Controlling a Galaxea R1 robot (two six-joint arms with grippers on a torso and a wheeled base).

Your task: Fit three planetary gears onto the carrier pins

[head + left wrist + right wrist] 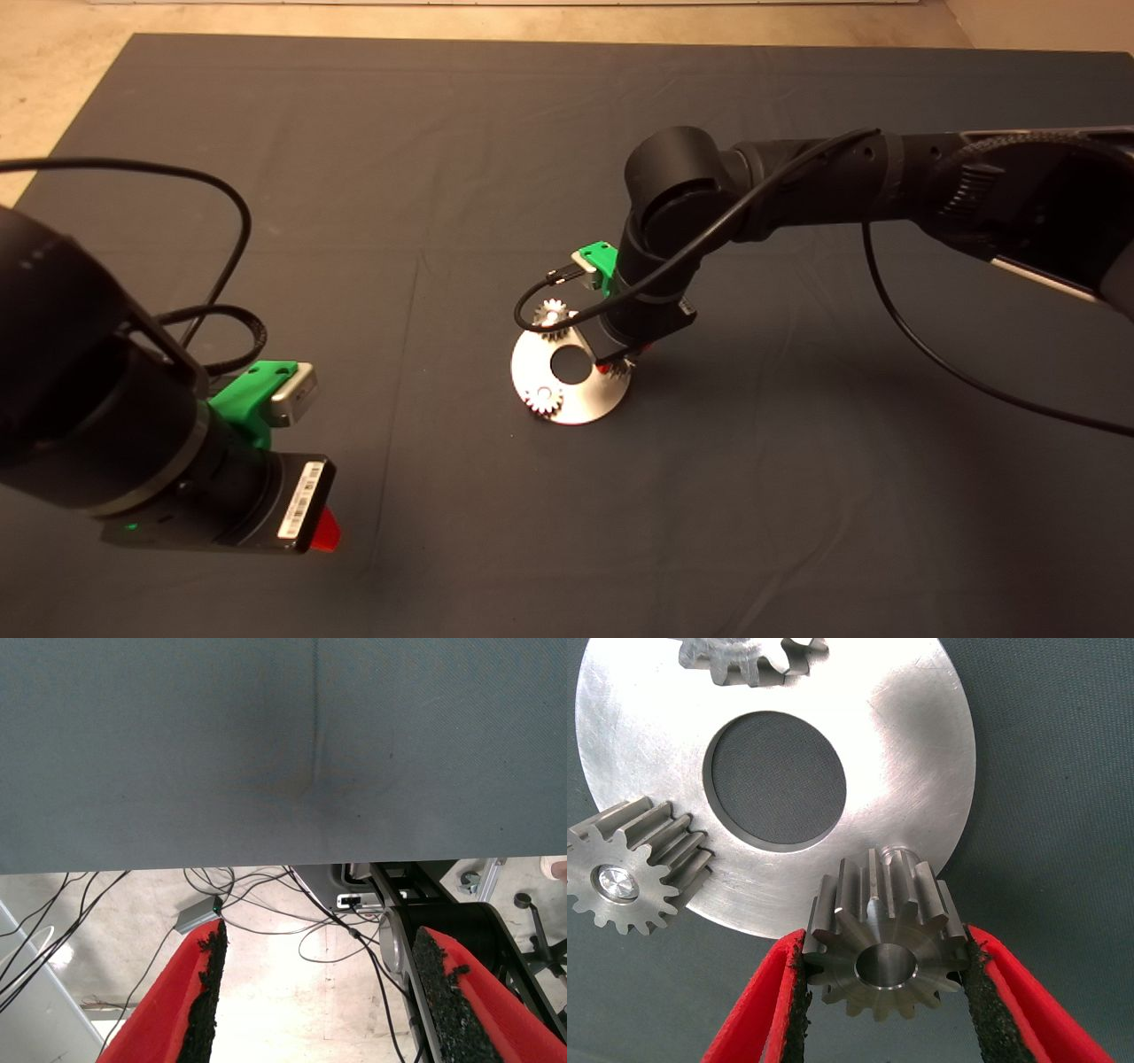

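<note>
Right wrist view: right gripper (883, 992) clamps shiny toothed third gear (883, 943) over the pin (892, 853).
Two gears (629, 875) seated on the plate (904, 735); left gripper (314, 992) partly open, idle.

Two gears (551, 317) on plate (585, 403) — third (883, 943) above

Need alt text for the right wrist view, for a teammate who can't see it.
The right gripper clamps a small shiny metal toothed gear between its red fingers, just over a short silver pin near the edge of the flat round silver plate. Two more gears already sit on the plate.
</note>
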